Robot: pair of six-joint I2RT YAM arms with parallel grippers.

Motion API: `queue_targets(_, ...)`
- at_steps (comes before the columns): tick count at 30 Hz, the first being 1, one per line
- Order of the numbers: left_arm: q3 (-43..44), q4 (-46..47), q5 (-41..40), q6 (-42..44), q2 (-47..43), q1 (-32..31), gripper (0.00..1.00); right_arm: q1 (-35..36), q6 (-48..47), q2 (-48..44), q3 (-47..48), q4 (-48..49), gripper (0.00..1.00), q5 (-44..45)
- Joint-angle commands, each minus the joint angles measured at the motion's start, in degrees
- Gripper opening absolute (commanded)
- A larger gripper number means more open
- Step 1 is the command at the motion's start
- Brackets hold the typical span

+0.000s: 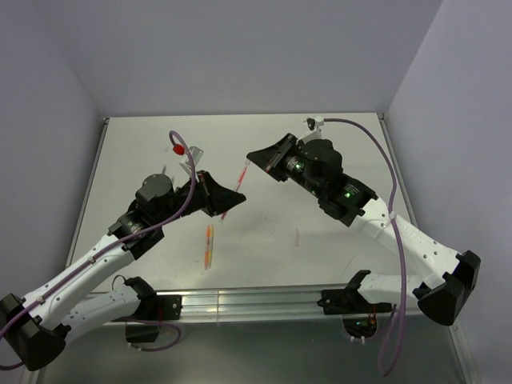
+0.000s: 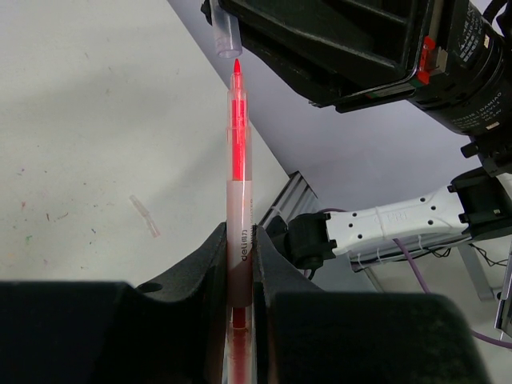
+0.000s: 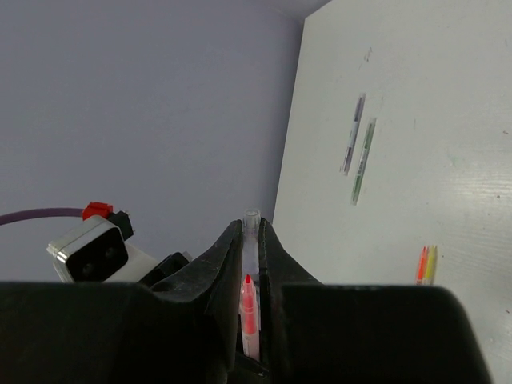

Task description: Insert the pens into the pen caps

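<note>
Two hands are facing each other over the middle of the desk (image 1: 336, 248), the left hand (image 2: 240, 248) clamping the red pen (image 2: 237, 136) so its tip is aiming at the clear cap (image 2: 227, 36) that the right hand (image 3: 251, 236) is pinching, just apart.

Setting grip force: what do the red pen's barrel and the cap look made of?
The red pen: probably translucent plastic with a frosted finish, since the red core shows through the barrel. The cap: apparently clear, glossy plastic, since the background shows through its wall.
</note>
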Motion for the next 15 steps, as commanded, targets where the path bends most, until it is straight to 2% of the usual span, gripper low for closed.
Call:
queue_targets(1,2.36,1.91,-0.1,1.55,-0.07,0.19,0.0,0.61,-0.46,-1.11,1.28,1.75,0.0,-0.11)
queue_targets(15,2.45,1.64,-1.06,1.46,-0.06,0.19,0.0,1.49,-0.9,-1.73,1.11,1.48,0.0,0.6)
